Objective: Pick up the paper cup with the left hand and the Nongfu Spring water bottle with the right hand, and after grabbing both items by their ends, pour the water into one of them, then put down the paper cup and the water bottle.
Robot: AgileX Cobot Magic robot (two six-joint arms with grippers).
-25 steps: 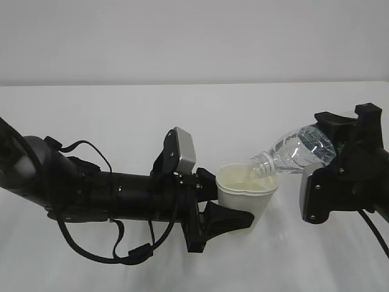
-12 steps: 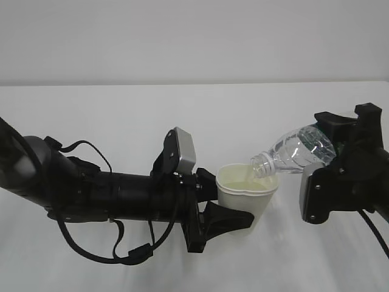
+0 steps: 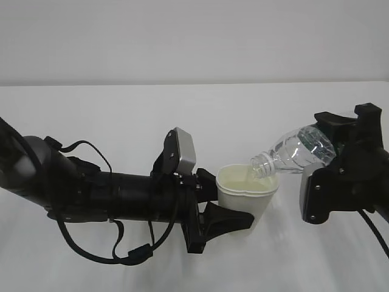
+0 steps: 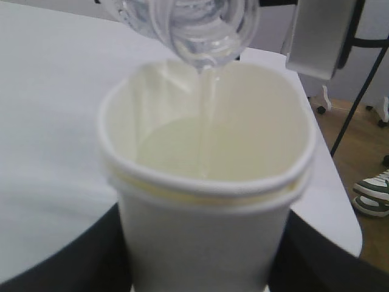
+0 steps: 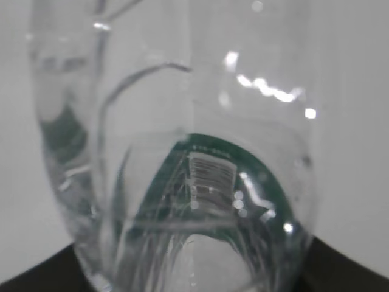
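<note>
Pouring is under way: my right pincer [image 3: 331, 167] is clenched around the base end of the small clear ribbed plastic water bottle with the dark green label band [image 3: 296, 154], tipping it so its uncapped neck points down and to the left. My left pincer [image 3: 226, 207] grasps the small plain white tapered paper cup [image 3: 246, 193] low on its wall, holding it upright above the white desk [image 3: 121, 115] so its cream-coloured inside faces the bottle mouth.

I hold the bottle by its far end so the neck can reach out over the cup without my arm crowding the rim. The mouth sits just above the cup's near edge, close enough, I judge, that the flow cannot miss. In my left wrist view a thin stream of clear colourless water [image 4: 203, 131] falls from the bottle mouth down the inner wall into water that already stands well up the cup. The rolled rim looks slightly squeezed out of round, which I take to come from my grip.

The cup is not yet full. My right wrist view shows only the bottle's base and label, close up and blurred.
</note>
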